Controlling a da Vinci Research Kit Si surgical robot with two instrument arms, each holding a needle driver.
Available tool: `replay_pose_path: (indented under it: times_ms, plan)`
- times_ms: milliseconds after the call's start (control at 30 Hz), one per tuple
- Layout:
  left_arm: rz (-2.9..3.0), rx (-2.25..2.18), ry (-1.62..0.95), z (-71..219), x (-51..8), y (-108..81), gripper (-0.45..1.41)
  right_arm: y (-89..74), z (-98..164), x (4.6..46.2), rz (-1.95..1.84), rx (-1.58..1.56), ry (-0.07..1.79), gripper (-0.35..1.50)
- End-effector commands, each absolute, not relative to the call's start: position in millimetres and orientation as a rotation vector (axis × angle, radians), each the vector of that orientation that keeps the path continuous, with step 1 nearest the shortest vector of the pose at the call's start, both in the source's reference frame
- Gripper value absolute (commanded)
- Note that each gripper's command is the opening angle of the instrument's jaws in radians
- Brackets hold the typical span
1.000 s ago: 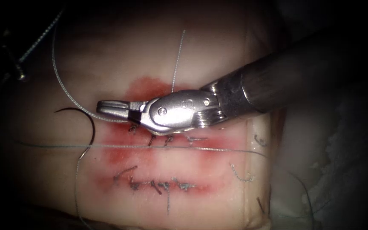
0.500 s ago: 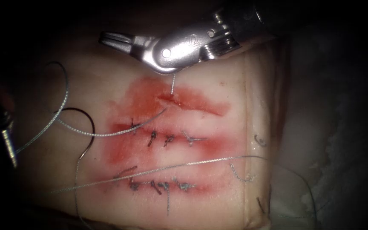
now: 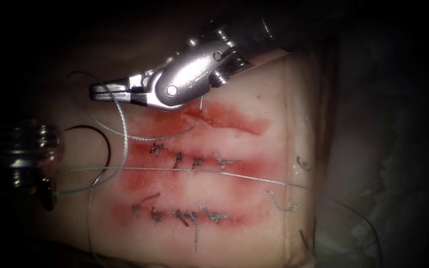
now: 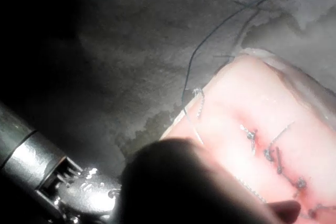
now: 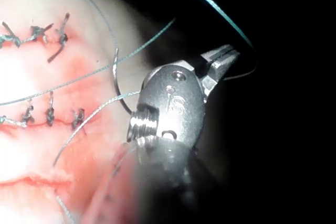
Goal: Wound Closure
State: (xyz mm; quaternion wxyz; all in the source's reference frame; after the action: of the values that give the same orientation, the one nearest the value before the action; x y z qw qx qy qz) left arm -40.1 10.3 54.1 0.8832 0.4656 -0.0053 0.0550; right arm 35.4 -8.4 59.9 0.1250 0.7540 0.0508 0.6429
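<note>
- Steel fingers of the right tool (image 3: 98, 91) sit closed and empty, over the tissue (image 3: 274, 99).
- The left tool (image 3: 26, 159) is at the left edge; whether its fingers are apart is unclear.
- The dark curved needle (image 3: 106, 144) lies free, left of the cuts.

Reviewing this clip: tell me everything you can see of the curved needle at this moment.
The needle is a thin, dark, strongly curved arc of what looks like metal. It lies on the pale tissue, left of the stitched cuts, with neither gripper holding it. Grey thread crosses it low on its curve, and its lower end runs on into thread. Whether either end enters the tissue cannot be told. The left gripper sits just to its left; the right gripper, above it, is shut and empty.
</note>
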Motion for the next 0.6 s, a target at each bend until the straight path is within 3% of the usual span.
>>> replay_pose_path:
  times_ms: [33,267,433,533,600]
  plan:
    - [0.127,0.965,-0.019,54,-41.0,10.4,-0.45,-7.6,60,35.6,1.874,2.199,0.153,-0.35]
    - [0.013,1.105,-0.223,48,-41.4,13.3,-0.45,-6.7,61,32.9,1.89,2.2,0.163,-0.33]
    - [-0.185,1.354,-0.676,45,-42.1,18.8,-0.45,-5.0,63,29.3,2.002,2.173,0.267,-0.35]
    - [-0.331,1.442,-0.801,46,-41.6,20.9,-0.45,-4.6,63,28.1,2.026,2.171,0.28,-0.35]
    - [-0.394,1.433,-0.857,49,-40.7,21.2,-0.23,-4.7,63,27.6,2.039,2.172,0.284,-0.3]
